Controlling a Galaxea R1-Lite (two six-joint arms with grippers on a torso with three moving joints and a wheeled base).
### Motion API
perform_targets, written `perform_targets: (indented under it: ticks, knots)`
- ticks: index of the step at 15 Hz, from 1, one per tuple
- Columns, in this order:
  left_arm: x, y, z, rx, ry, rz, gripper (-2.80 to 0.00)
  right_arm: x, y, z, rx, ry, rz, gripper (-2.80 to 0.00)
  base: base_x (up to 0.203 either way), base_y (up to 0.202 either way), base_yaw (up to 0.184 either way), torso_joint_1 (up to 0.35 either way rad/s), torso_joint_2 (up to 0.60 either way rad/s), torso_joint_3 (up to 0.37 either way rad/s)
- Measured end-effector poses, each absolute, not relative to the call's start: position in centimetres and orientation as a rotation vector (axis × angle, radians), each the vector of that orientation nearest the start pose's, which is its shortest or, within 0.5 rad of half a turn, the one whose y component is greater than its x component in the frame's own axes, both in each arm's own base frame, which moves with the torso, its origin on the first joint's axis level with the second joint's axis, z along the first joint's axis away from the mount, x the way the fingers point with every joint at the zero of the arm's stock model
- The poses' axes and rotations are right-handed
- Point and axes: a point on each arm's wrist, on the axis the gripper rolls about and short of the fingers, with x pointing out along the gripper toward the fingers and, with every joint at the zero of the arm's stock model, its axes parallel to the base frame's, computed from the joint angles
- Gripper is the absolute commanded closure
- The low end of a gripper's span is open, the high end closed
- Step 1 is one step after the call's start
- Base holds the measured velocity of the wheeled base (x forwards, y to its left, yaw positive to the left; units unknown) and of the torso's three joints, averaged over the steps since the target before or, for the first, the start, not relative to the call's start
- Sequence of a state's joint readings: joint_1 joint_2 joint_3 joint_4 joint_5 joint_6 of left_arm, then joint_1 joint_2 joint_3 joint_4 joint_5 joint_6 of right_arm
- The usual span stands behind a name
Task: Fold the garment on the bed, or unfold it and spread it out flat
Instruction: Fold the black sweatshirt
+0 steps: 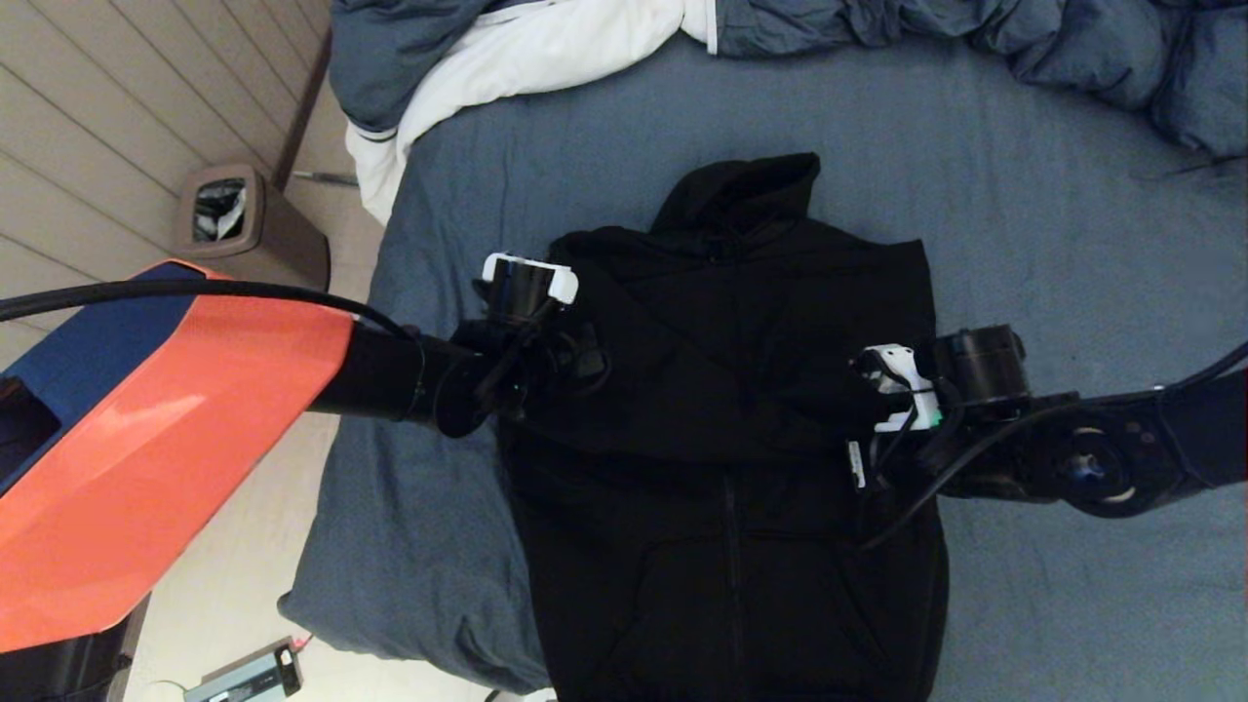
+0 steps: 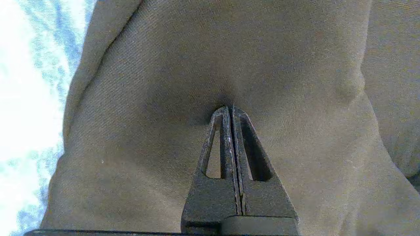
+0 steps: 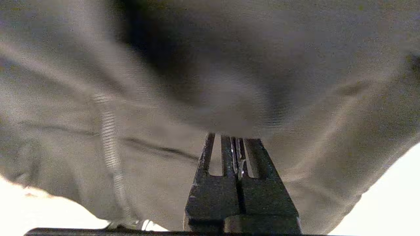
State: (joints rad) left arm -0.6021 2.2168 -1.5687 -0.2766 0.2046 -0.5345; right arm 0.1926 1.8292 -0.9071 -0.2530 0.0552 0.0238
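1. The garment (image 1: 721,429), a black hoodie, is lying front-up on the bed (image 1: 1053,224), its hood pointing toward the far side and its hem hanging over the near edge
2. The left hand (image 2: 231,109) is reaching in at the hoodie's left side, near the shoulder; in the left wrist view its fingers are pressed together with their tips digging into a dimple of the fabric, so it is clamped on the garment
3. The right hand (image 3: 234,137) is reaching in at the hoodie's right side, at about mid-body; its fingers are closed tight, with their tips disappearing under a bulge of the cloth that is spreading above and around them, so it is gripping the garment too
4. Between the two hands the hoodie's chest is lying dark and creased, with what looks like a sleeve crossing it diagonally toward the right hand
5. A ribbed zipper line (image 3: 110,137) is running down the fabric just beside the right hand
6. Beyond both hands, past the hood, a navy and white duvet (image 1: 546,49) is lying bunched along the far side of the bed
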Motion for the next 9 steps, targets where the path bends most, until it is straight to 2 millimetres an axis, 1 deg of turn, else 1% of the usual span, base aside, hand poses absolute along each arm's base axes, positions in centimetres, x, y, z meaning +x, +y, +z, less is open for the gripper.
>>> perform_targets:
  ticks: [3, 6, 7, 9]
  knots:
    - [38.5, -25.6, 15.4, -0.377, 0.444, -0.29, 0.0, 31.8, 4.8, 12.6, -0.017, 0.692, 0.187, 0.0, 0.0, 0.0, 0.0, 0.0, 0.0, 0.0]
    - [38.8, -25.5, 15.2, -0.378, 0.446, -0.286, 0.0, 31.9, 2.5, 12.3, -0.012, 0.702, 0.132, 0.0, 0.0, 0.0, 0.0, 0.0, 0.0, 0.0]
    - [38.8, -25.4, 15.2, -0.381, 0.445, -0.284, 0.0, 31.8, 2.0, 12.4, -0.006, 0.699, 0.119, 0.0, 0.0, 0.0, 0.0, 0.0, 0.0, 0.0]
    - [38.7, -25.4, 15.4, -0.385, 0.443, -0.283, 0.0, 31.3, 1.5, 13.5, 0.007, 0.653, 0.126, 0.0, 0.0, 0.0, 0.0, 0.0, 0.0, 0.0]
